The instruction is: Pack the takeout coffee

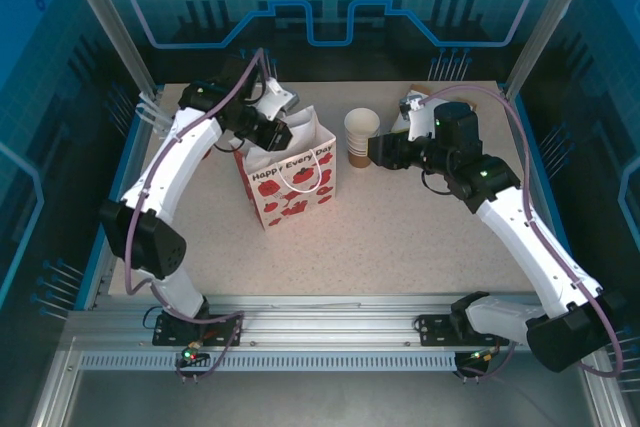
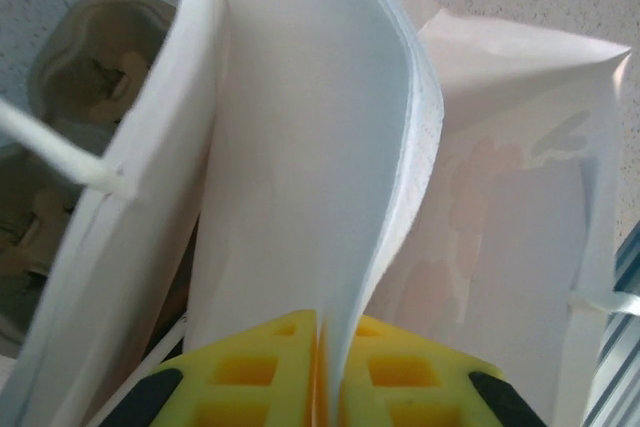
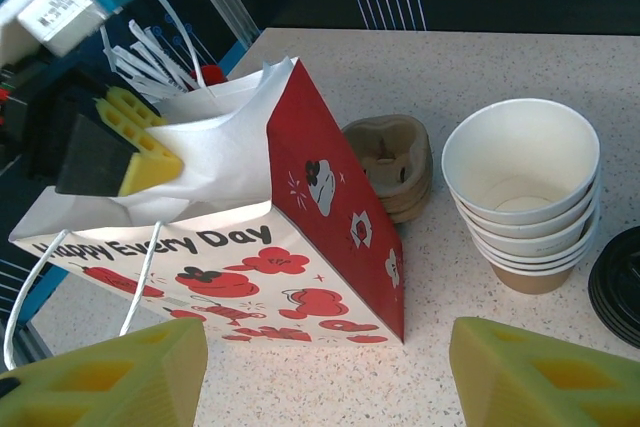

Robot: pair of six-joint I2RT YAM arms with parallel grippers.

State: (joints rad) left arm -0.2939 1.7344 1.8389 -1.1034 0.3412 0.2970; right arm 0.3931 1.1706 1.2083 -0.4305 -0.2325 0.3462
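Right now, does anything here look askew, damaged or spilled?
Yes. The paper gift bag has one wall of its mouth curled and bowed inward, where the left end effector is pinched shut on the rim. The cup stack and the cardboard carriers beside it stand tidy, and nothing looks spilled.
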